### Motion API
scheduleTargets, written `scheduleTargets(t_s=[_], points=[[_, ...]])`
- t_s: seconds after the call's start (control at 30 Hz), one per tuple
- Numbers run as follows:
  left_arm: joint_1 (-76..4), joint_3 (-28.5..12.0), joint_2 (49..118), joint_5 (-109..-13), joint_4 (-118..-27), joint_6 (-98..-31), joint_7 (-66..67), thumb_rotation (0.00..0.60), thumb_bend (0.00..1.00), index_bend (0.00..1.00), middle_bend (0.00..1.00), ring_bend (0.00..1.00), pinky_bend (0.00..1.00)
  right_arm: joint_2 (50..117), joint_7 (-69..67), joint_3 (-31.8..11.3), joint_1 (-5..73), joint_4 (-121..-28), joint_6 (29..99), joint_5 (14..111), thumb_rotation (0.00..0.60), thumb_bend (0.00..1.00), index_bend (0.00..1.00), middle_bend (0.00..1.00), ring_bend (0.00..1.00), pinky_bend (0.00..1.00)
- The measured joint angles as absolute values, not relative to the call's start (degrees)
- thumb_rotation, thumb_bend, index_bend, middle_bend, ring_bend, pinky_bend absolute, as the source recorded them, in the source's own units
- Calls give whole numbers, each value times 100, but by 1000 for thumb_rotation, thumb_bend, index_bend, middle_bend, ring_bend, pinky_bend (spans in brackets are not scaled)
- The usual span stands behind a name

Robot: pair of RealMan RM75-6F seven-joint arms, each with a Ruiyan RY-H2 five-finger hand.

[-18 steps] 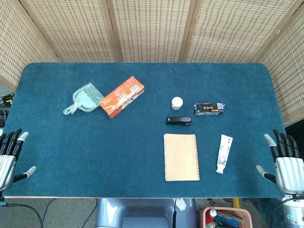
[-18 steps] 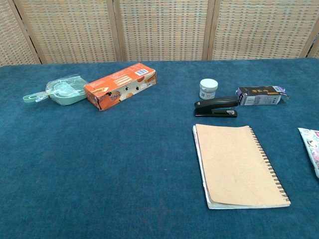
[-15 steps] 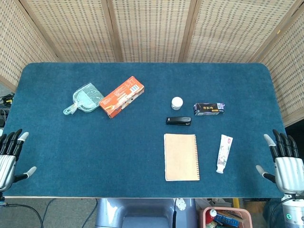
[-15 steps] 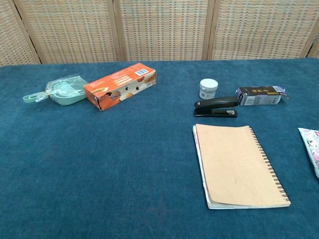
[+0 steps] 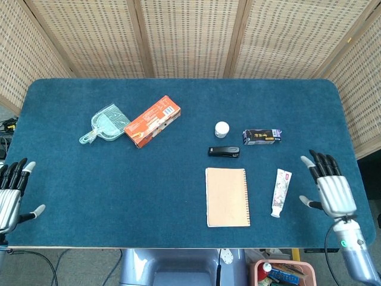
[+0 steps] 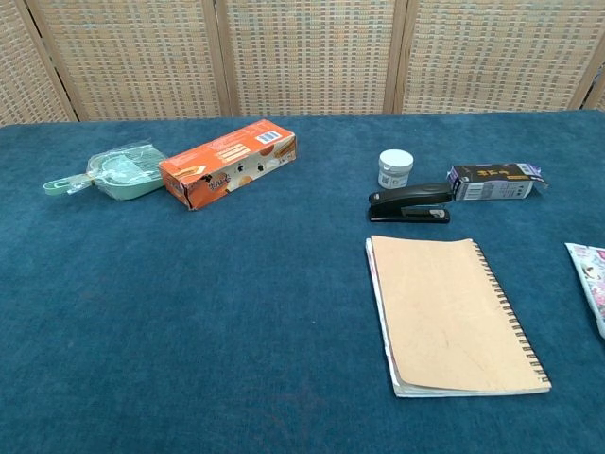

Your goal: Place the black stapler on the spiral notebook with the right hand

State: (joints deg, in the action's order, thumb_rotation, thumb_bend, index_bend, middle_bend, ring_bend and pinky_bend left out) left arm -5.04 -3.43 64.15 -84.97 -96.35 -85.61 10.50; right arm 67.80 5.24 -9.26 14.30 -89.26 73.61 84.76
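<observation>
Stapler task status: not yet begun; nothing is held.
Right hand (image 5: 331,187): empty, fingers (image 5: 321,161) spread wide and pointing away from the robot, over the near right part of the counter (image 5: 178,196). Seen only in the head view.
Left hand (image 5: 11,196): empty, fingers apart, over the near left edge, well away from the work.
Spiral notebook (image 6: 452,312): flat and closed, binding on its right side, to the left of the right hand; a toothpaste tube (image 5: 281,192) lies between them.
Black stapler (image 6: 409,203): on the counter just beyond the notebook's far edge, close to it, long axis running left to right.
Key relation: stapler lies ahead and to the left of the right hand, across its pointing direction; right hand is plainly the nearer.
Neighbours: white jar (image 6: 395,168) and dark box (image 6: 495,182) crowd the stapler's far side.
</observation>
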Motion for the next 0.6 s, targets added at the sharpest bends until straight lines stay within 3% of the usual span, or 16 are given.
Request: scheduleTargets(t_s=[0.23, 0.33, 0.5, 0.6], points=[[-671, -539, 6527, -7996, -9533, -8255, 1223, 600, 35, 0, 0, 0, 0, 7097, 725, -1436, 2856, -8655, 5626, 7838, 600, 0, 49, 54, 0, 52], [-742, -613, 6578, -7750, -9456, -8093, 1294, 600, 34, 0, 0, 0, 0, 7472, 917, -1572, 3426, -8206, 5176, 7614, 600, 14, 92, 137, 22, 159], [-863, -726, 6685, -7444, -9286, -7881, 1380, 600, 35, 0, 0, 0, 0, 8243, 1159, -1683, 4110, -7203, 4590, 7289, 600, 93, 186, 259, 140, 356], [-913, -749, 6736, -7340, -9225, -7791, 1416, 600, 35, 0, 0, 0, 0, 8719, 1244, -1700, 4348, -6667, 4405, 7176, 600, 136, 200, 276, 158, 394]])
